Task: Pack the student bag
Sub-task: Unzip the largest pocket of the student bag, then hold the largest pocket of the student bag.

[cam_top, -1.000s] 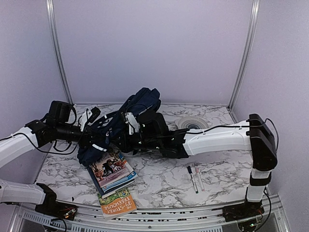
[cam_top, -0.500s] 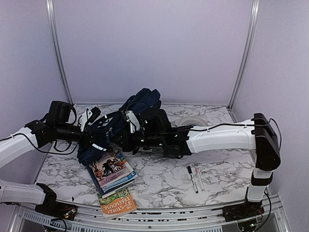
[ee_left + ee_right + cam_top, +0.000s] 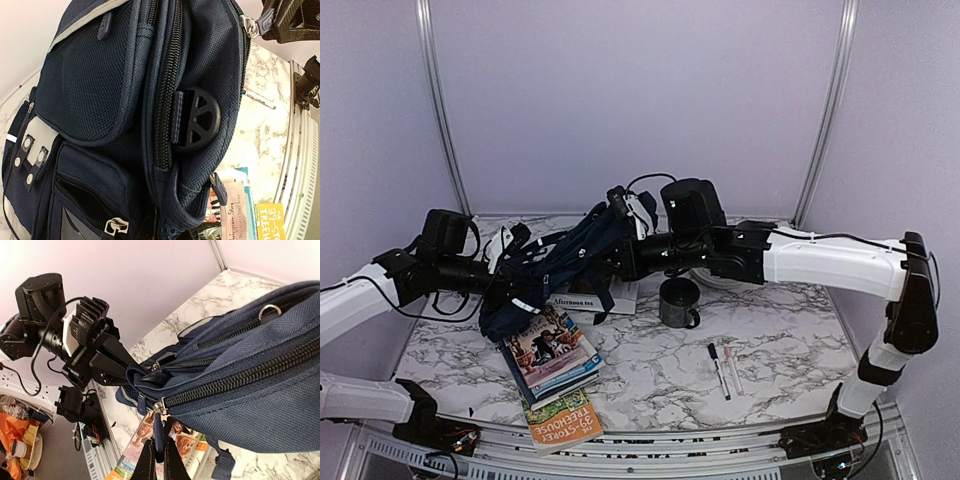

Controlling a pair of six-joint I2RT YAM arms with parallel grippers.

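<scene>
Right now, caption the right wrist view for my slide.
Right gripper pinches the zipper pull of the student bag while the left gripper holds its far end above the books.

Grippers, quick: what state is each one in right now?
Left gripper: shut on the student bag, clamping fabric at its edge.
Right gripper: shut on the bag's zipper pull.
</scene>
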